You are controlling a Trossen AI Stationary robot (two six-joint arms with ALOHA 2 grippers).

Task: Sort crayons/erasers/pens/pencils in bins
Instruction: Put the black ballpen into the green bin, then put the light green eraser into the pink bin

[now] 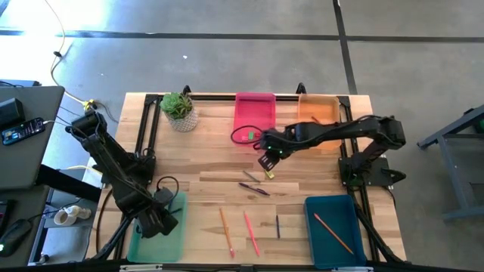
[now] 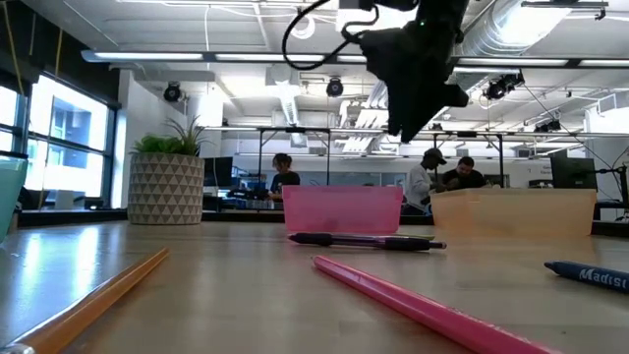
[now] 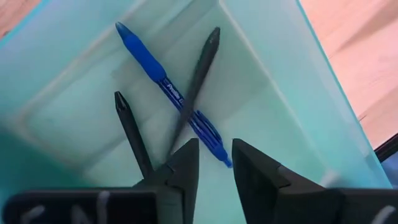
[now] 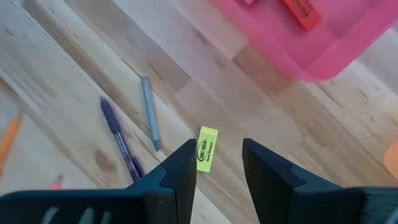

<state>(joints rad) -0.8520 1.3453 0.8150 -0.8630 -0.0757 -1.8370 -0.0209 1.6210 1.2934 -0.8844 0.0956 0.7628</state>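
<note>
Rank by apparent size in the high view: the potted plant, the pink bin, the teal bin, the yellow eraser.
1. Teal bin, largest, though nearness to the camera may flatter it.
2. Pink bin.
3. Potted plant.
4. Yellow eraser, by far the smallest, just under the right gripper.

Two dark, near-black jointed arms on black bases bolted to the wooden table. Left arm ending in a blocky left end effector with two wedge-shaped matte black fingers, faint white marks on the bar behind them. Right arm of the same build, small green lights glowing near its wrist, right end effector with like fingers. Black cable looped beside the right wrist.
</note>
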